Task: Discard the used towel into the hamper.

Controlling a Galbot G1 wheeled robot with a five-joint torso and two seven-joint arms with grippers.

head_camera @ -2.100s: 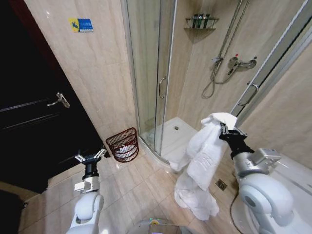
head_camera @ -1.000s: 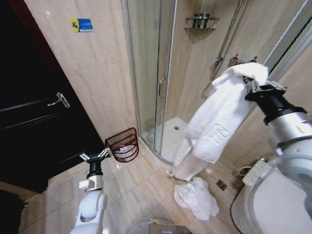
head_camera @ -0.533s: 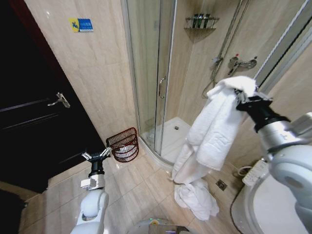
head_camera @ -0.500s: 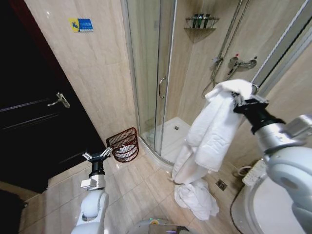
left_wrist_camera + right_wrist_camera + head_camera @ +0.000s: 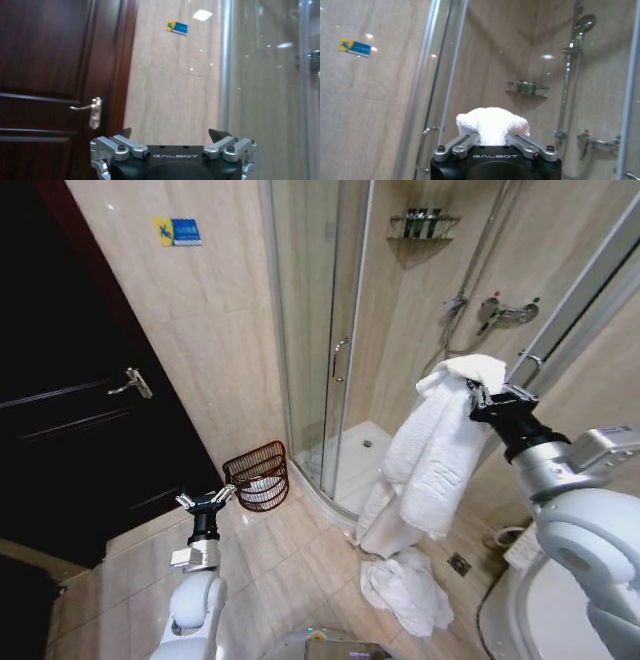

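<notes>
Right tool (image 5: 480, 396) clamped on fold of white towel (image 5: 435, 455), held high so most cloth hangs free; another white towel piled on floor, well right of hamper (image 5: 260, 476). Hamper tilted against wall beside shower door. Left tool (image 5: 206, 502) spread wide, empty, parked just before hamper.

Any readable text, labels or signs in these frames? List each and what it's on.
"GALBOT": on the body of the left gripper, left wrist view.
"GALBOT": on the body of the right gripper, which is shut on the towel, right wrist view.
Blue and yellow sign on the tiled wall: print too small to read.
Bottles on the shower shelf: labels too small to read.
</notes>
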